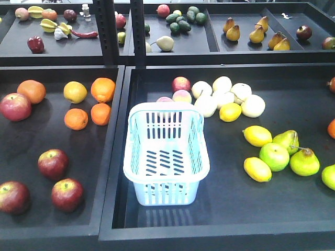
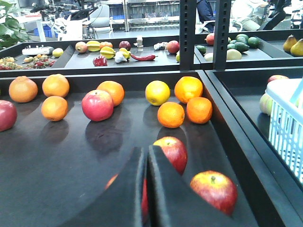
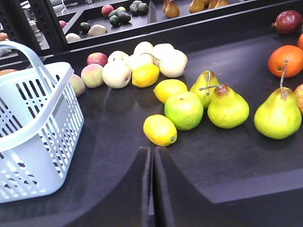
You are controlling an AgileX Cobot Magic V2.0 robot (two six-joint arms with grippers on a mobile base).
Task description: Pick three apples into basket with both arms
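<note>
Sitting near the front-right corner of the left tray (image 1: 31, 230): blushed apple (image 1: 13, 197), maroon apple (image 1: 53, 163), second maroon apple (image 1: 67, 194). Left gripper (image 2: 146, 151) near them, jaws closed, empty. Basket (image 1: 166, 151) by the left edge of the right tray (image 1: 235, 204). Right gripper (image 3: 152, 152) closed, empty.

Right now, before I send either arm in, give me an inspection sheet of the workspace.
Surface: two black trays side by side, left tray and right tray.
Job's things: three dark apples loose at the left tray's front; basket upright and empty in the right tray.
Clutter: oranges and a pink apple behind the dark apples; pale fruit behind the basket; lemons and pears beside it.
Hands: left hand and right hand shut, empty.
Cables: nothing seen.
Surroundings: rear trays of produce behind black posts.
</note>
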